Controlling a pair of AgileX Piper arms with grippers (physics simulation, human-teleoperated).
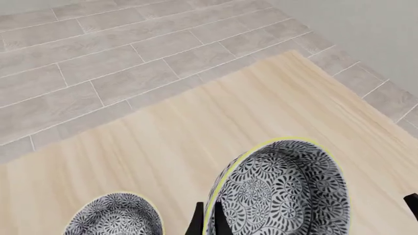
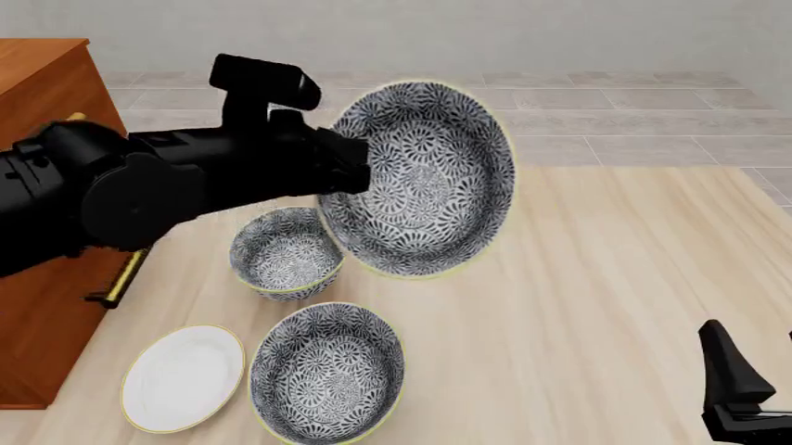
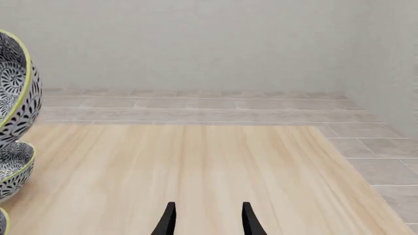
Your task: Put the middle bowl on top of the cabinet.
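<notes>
Presently –
Middle bowl [image 2: 421,181]: held tilted in the air above the counter [image 2: 594,278], right of the cabinet [image 2: 44,306].
Left gripper [image 1: 209,223]: clamped on the middle bowl's rim.
Right gripper [image 3: 209,219]: fingers apart, nothing held, far right of the cabinet.
Small bowl [image 2: 287,252]: set on the counter beside the cabinet.

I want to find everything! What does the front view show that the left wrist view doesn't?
Only the front view shows the cabinet and the white plate. Both views show the left tool pinching the rim of the lifted bowl. Both views show that bowl tilted above the wooden table.
</notes>
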